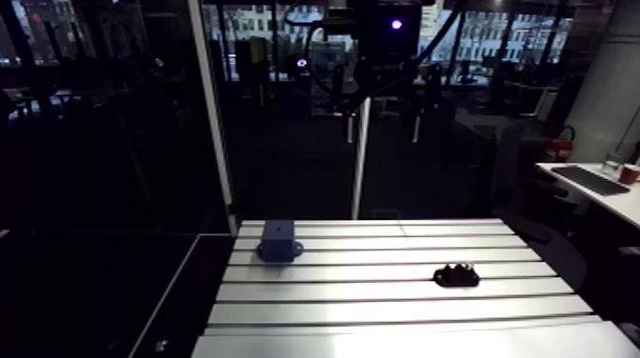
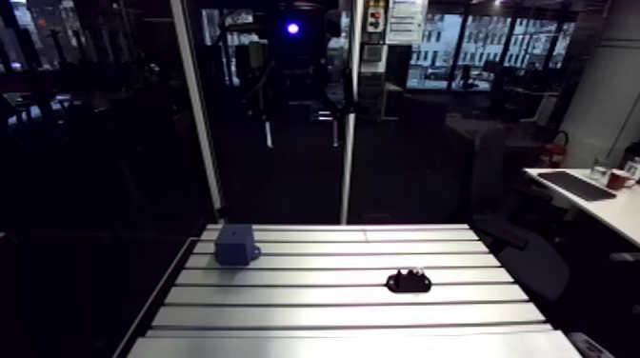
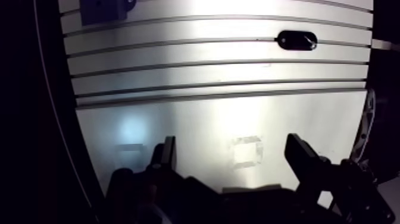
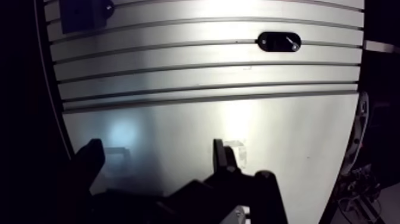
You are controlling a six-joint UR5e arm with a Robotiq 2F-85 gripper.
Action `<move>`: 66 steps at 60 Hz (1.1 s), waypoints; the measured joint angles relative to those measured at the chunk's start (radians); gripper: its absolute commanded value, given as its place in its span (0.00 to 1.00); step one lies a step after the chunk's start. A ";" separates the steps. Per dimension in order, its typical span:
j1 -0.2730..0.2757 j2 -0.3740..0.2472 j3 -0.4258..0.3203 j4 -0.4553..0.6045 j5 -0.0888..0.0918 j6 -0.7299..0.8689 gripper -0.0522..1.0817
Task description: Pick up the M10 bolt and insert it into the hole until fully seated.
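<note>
The gripper (image 3: 232,146) is spread wide and holds nothing. It hangs over bare table (image 3: 178,113). The bolt (image 3: 297,40) looks like a small shiny piece on a black holder far ahead, off to one side. The blue block (image 3: 101,9), likely with the hole, is far ahead on the other side. The bolt is small and shiny, so a grab could miss it or knock it away. There are no words I can read.

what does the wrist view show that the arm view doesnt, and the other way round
Wrist view only: the pincer seen plainly, open and holding nothing; the arm view is too dark up top to make out more than its two pale fingertips, apart. Arm view only: the blue block whole, standing on its base flange; the wrist view cuts it off. Both: the slotted table, the blue block and the small black part lying apart from it.
</note>
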 measured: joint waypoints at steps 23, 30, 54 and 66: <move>0.032 0.077 -0.060 -0.053 0.030 -0.042 0.05; 0.035 0.084 -0.064 -0.058 0.031 -0.046 0.05; 0.031 0.090 -0.065 -0.065 0.027 -0.060 0.05; 0.018 0.087 -0.053 -0.087 0.025 -0.091 0.05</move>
